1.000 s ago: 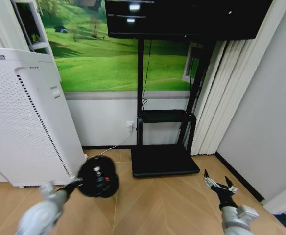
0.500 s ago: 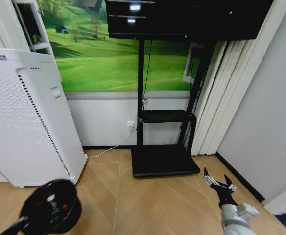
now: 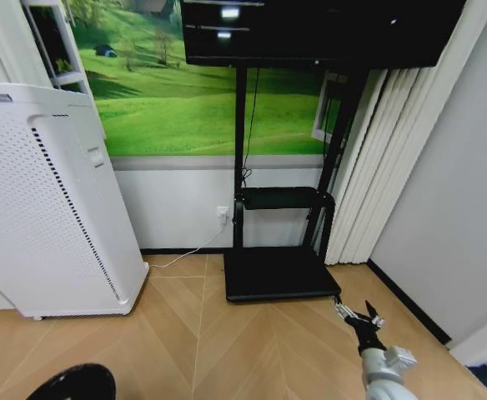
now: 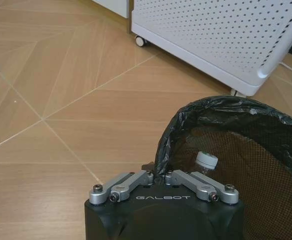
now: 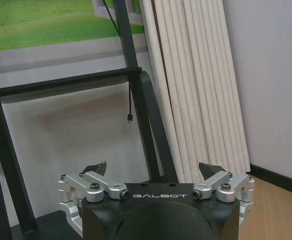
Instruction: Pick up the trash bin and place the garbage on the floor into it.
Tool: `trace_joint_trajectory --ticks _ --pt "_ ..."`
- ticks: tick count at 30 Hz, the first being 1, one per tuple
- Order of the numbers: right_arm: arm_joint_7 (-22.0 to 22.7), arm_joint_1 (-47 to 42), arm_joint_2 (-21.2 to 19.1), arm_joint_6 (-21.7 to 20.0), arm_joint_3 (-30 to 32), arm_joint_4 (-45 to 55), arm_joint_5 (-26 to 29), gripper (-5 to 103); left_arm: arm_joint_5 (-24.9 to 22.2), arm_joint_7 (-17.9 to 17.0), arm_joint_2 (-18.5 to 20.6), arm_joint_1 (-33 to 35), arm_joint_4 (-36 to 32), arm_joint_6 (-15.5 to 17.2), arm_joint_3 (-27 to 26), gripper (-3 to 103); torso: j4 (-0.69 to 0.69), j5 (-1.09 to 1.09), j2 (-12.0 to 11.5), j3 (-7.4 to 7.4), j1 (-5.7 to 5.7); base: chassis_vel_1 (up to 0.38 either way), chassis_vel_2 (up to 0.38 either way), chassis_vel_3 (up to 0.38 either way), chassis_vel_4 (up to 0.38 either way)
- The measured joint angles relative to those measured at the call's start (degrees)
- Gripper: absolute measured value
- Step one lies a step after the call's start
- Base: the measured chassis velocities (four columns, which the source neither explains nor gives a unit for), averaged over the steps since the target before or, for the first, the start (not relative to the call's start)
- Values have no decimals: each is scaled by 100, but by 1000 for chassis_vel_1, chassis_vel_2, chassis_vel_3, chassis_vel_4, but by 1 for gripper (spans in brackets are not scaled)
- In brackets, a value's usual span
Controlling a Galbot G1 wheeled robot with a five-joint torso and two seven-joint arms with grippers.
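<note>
Trash bin [image 4: 236, 150] is hanging from the left claw [image 4: 158, 177], pinched shut on its rim, at 7 o'clock over the floor [image 3: 252, 350]. Bottle [image 4: 206, 162] already inside. Right claw [image 3: 358, 317] is spread wide, holding nothing; any other litter can't be judged.

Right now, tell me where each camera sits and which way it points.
Head view: high on the robot, facing forward and down at the TV stand; right gripper shows, open.
Left wrist view: on the left arm, looking down at the floor; left gripper pinches the trash bin rim.
Right wrist view: behind the right gripper, facing the curtain.
Head and left wrist views share the white appliance.
</note>
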Motion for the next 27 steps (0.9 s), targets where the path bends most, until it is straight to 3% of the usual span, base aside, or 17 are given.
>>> trace_joint_trajectory --ticks 8,27 --pt "-42 -8 -45 232 -158 -302 33 100 113 153 -147 132 147 -77 -231 3 0 1 0 0 0 0 0 0 0" --pt "-40 -64 -168 281 -202 -275 52 100 174 199 -323 -91 330 -28 -55 3 0 -1 0 0 0 4 5 -6 -4"
